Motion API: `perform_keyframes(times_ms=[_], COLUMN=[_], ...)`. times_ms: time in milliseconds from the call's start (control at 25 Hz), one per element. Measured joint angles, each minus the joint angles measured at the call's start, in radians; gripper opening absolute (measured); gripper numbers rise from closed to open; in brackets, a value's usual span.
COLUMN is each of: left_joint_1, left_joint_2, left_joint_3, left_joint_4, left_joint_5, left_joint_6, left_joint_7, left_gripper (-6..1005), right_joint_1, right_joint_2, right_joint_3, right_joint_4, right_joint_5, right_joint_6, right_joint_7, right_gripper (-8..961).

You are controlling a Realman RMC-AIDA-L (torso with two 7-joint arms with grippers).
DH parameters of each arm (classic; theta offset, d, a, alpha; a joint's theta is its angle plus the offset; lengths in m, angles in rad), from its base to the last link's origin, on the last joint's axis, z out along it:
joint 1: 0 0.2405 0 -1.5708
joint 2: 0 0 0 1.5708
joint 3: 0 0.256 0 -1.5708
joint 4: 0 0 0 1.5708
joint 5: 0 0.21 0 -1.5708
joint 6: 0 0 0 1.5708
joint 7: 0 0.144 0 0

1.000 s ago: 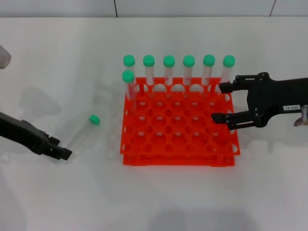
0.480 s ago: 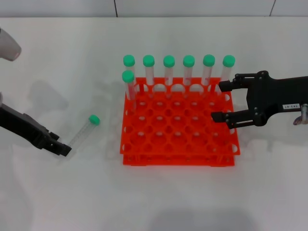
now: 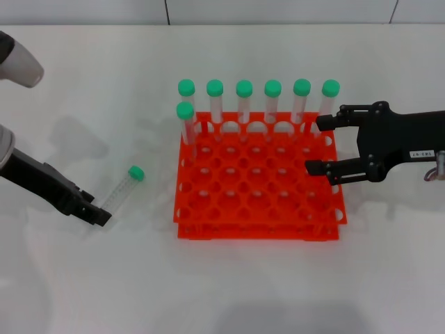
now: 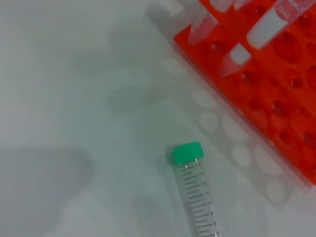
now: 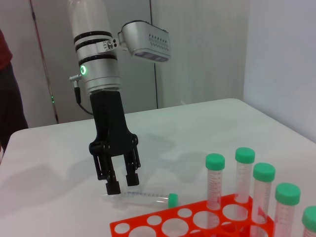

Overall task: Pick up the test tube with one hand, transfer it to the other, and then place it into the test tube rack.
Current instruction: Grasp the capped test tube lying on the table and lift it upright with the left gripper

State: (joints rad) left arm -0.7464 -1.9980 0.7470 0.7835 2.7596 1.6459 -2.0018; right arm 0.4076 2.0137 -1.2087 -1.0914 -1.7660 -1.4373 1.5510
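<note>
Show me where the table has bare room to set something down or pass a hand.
Bare: the table in front of the test tube rack, and the far strip behind the seven standing tubes. Crowded: left of the rack, where the left gripper hangs by the lying test tube's tip, and the rack's right edge, where the open right gripper hovers.

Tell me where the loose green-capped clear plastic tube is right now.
In the head view, the green-capped clear plastic tube lies flat on the white table, left of the orange-red plastic rack, with the left pincer at its tapered end.

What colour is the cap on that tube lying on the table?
Green; the test tube shows it best in the left wrist view.
</note>
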Motion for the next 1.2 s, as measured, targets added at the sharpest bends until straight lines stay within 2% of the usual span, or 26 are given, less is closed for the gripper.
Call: perform_keyframes(times_ms=[280,800,1000,1200], left_joint_1=[-0.002,-0.002,-0.002,-0.002], left_joint_2=[-0.002,-0.002,-0.003,-0.004], left_joint_3=[0.014,0.014,0.016,0.017], left_joint_4=[-0.022,-0.025,-0.026,-0.026], left_joint_5=[0.0,-0.001,0.0,0.0], left_joint_6=[-0.005,-0.021,-0.025,-0.028], left_joint_7=[-0.002,-0.006,-0.007,-0.007], left_gripper=[584,523,469,470], right_joint_1=[-0.001,-0.003,-0.003,-0.003], right_joint_2=[0.0,0.002,0.002,0.002], right_joint_3=[0.0,0.0,0.0,0.001], right_joint_4=[0.003,0.004,0.007,0.017], right_joint_5=[0.002,0.002,0.002,0.003], right_joint_6=[0.0,0.0,0.003,0.008], right_joint_7=[-0.002,-0.002,-0.005,-0.011], right_gripper=[796,795,795,795])
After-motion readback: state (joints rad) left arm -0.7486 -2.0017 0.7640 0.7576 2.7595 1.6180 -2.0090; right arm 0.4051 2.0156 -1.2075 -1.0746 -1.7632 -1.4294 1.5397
